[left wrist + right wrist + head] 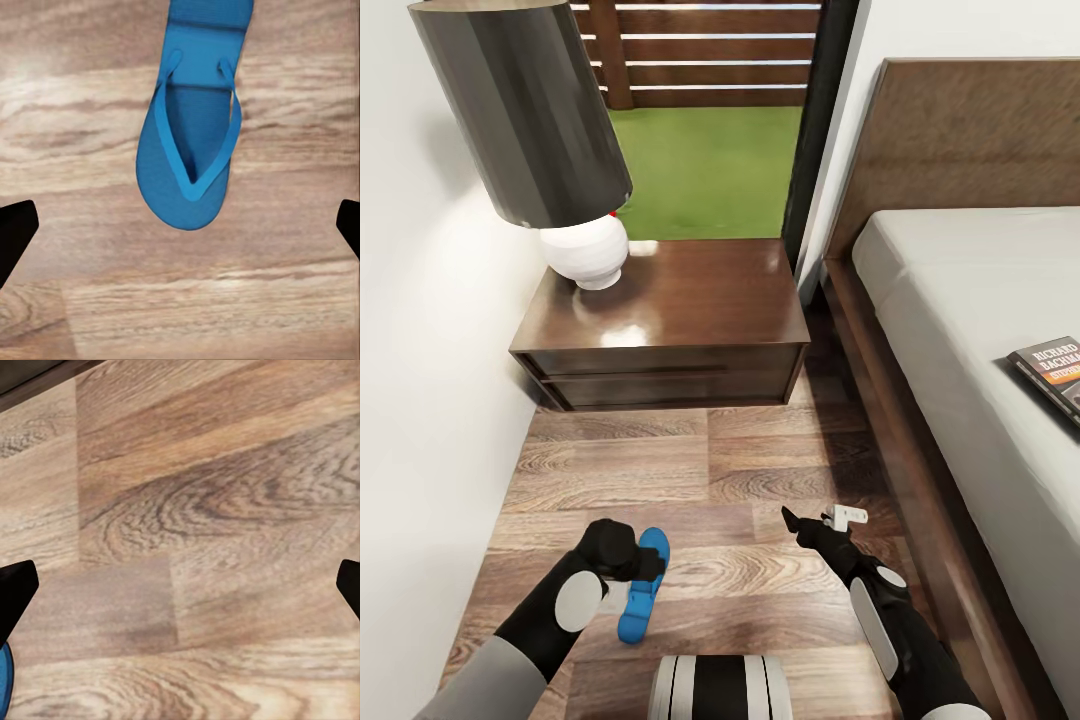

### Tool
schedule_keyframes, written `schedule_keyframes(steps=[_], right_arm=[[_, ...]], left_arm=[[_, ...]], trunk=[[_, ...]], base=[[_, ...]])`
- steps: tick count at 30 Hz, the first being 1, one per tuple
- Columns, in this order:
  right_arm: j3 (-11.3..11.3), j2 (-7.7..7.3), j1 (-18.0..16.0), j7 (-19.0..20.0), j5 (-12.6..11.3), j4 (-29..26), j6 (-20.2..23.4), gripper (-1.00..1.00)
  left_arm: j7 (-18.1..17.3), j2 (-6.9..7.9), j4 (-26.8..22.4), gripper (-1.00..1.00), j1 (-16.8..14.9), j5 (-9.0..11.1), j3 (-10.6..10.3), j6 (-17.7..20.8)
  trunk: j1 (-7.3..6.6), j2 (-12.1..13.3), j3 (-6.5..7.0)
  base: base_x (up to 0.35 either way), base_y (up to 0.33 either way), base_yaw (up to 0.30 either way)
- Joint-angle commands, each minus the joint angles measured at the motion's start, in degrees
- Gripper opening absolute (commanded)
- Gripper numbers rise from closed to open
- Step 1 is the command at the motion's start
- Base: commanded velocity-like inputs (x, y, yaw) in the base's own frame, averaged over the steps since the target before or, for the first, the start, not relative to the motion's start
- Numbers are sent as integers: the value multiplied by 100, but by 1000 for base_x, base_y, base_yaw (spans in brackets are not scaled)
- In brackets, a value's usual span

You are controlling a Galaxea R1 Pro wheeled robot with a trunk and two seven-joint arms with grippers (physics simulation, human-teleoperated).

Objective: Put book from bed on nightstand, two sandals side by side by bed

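1. Fingers: left gripper (180,225) has its two dark fingertips (15,236) spread wide apart, one at each edge of the left wrist view, with nothing between them but floor and sandal toe.
2. Right gripper (180,585) likewise spread, tips at opposite edges of the right wrist view, over bare wood-plank floor (187,510); nothing held.
3. Head view: left gripper (645,568) hovers over a blue sandal (642,585) lying flat on the floor at about 7 o'clock (strap side up, per the left wrist view (191,142)). Contact with the sandal cannot be told.
4. Right gripper (815,525) sits at roughly 5 o'clock, near the bed frame.
5. Book (1055,375) lies on the pale mattress of the bed (960,290) at 3 o'clock, partly cut by the picture's edge.
6. Nightstand (670,320) stands at 12 o'clock, between wall and bed, carrying a lamp (550,140) with dark shade and white round base.
7. A sliver of blue shows at the corner of the right wrist view (probably sandal, too little to tell).
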Motion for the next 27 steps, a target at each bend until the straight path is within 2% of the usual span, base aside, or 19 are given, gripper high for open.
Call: schedule_keyframes(steps=[1,19,27], right_arm=[[-24,7,-1,34,-54,-7,44,100],[-24,7,-1,26,-56,-7,51,100],[-19,15,-1,17,-57,-7,51,100]], left_arm=[[-45,6,10,100,-3,35,-18,0],[-32,5,89,100,2,38,-18,0],[-48,-42,216,100,2,33,-77,0]], trunk=[[-1,-1,-4],[-1,-1,-4],[-1,-1,-4]], base=[[0,0,0],[0,0,0],[0,0,0]])
